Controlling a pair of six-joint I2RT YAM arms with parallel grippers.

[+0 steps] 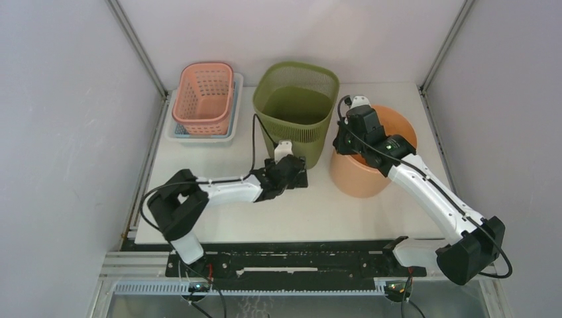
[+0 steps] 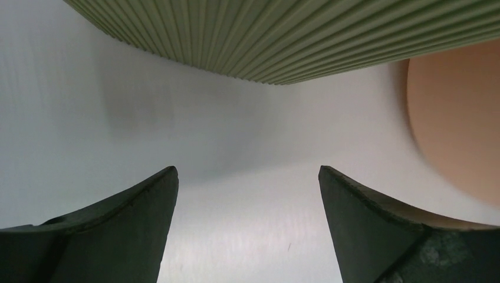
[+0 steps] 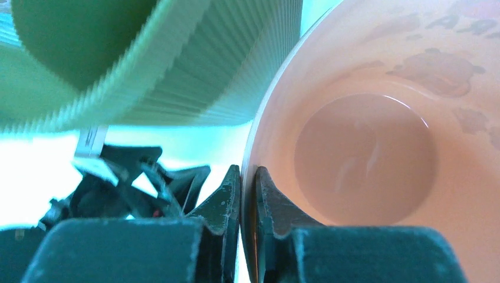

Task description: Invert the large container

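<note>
The right gripper point(image 3: 248, 177) pinches the left rim of the round orange plastic tub point(image 3: 365, 147), seemingly light, stiff and slippery; the left gripper point(image 2: 247, 171) gapes empty.

Tub point(image 1: 361, 177): large, round, peach-orange plastic, faint printed figures on its inner wall.
Pose: upright, mouth up.
Place: right side of the table point(image 1: 298, 215), just beside the green basket point(image 1: 295, 109).
Grip: my right claw point(image 3: 247, 177) pinches its basket-side rim.

robot test cell, laboratory type: plain white wall panels point(image 1: 59, 132), aluminium frame posts point(image 1: 138, 48), white desk point(image 1: 232, 222), arms point(image 1: 424, 182) bolted to black rail point(image 1: 291, 264).
</note>
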